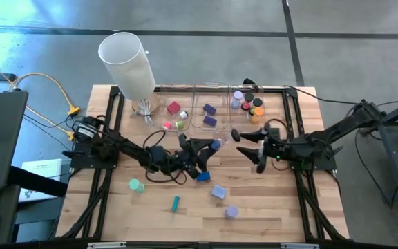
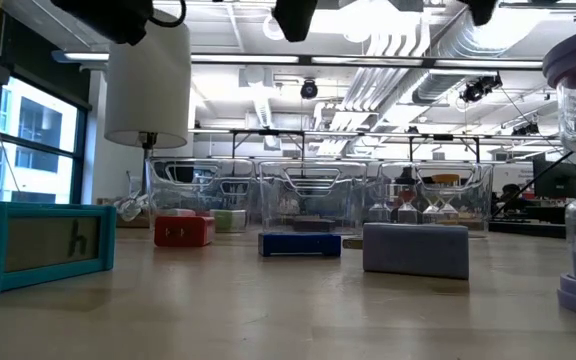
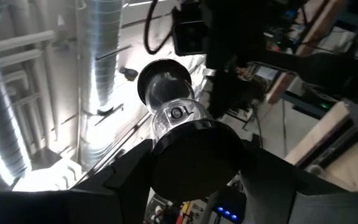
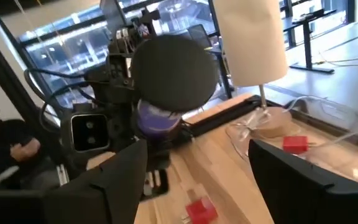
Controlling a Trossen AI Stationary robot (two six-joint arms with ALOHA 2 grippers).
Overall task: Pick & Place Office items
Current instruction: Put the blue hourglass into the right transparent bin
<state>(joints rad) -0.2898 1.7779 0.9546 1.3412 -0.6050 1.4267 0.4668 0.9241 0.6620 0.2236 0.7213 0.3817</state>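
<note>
Gripping a clear sand timer with black end caps, the left gripper hovers at table centre, fingers closed around it. At three o'clock from it the right gripper spreads wide, holding nothing. Loose pieces lie toward six o'clock: blue block, lavender block, teal stick, green sand timer. Others sit in bins at twelve.

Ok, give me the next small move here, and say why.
Probably ease the right gripper forward until its open fingers straddle the sand timer, then close. The left gripper holds that sand timer above the table, facing the right one. That looks like a handover on the way to the clear bins.
</note>
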